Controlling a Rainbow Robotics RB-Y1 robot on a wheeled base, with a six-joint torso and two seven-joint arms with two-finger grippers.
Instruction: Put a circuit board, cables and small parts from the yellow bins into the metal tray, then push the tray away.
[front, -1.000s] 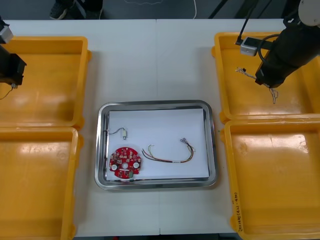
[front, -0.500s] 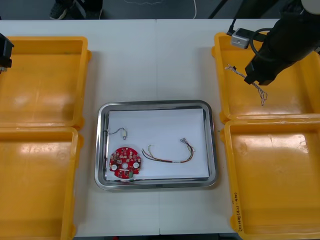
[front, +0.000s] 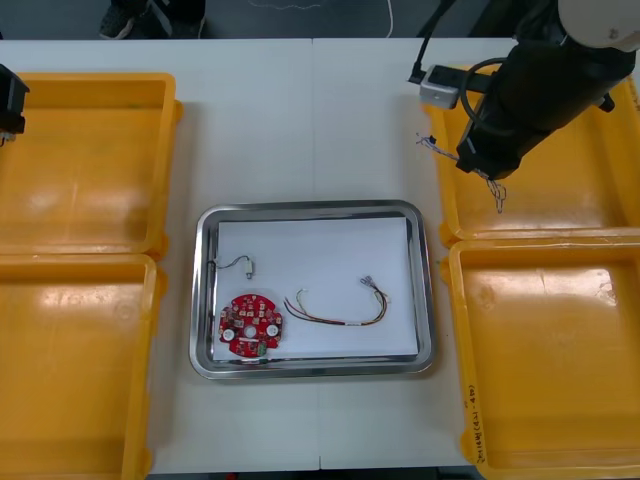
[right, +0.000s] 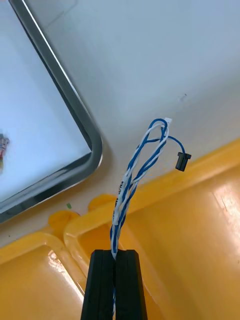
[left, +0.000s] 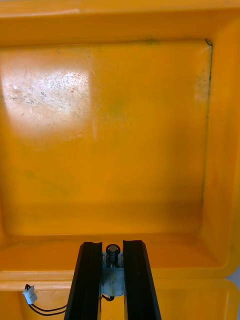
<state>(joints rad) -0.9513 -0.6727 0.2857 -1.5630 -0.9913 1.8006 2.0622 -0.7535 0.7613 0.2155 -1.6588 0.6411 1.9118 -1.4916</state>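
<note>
The right claw (right: 114, 256) is pressing its two black fingers (right: 102, 285) tight on the twisted blue and white cable (right: 134, 175), pinching it near its middle. Part of the cable is rising free beyond the fingertips and is ending in a loop with a small black connector (right: 183, 161). In the front view this claw (front: 476, 162) is hanging over the tray-side wall of the far right bin (front: 585, 185), with the cable's ends (front: 427, 141) dangling on either side of it, one out over the bench (front: 310, 120) and one over the bin floor. Just past the bin wall a strip of bare bench is showing, and beyond it the rounded corner of the metal tray (right: 75, 127).

The left claw (left: 113, 246) is gripping a small metal part (left: 113, 272), its fingers (left: 92, 280) standing apart by the part's width. A thin black lead with a white plug (left: 29, 295) is trailing beside them, possibly joined to the part, though the join is hidden. This claw (front: 10, 100) is hovering at the outer edge of the far left bin (front: 90, 160).

The tray (front: 312, 208) is sitting between the bins, white inside. In it a round red circuit board (front: 251, 325) is lying at the near left corner, a second small metal part (front: 247, 265) just beyond it, and a red and yellow cable (front: 340, 310) is curving to the board's right
</note>
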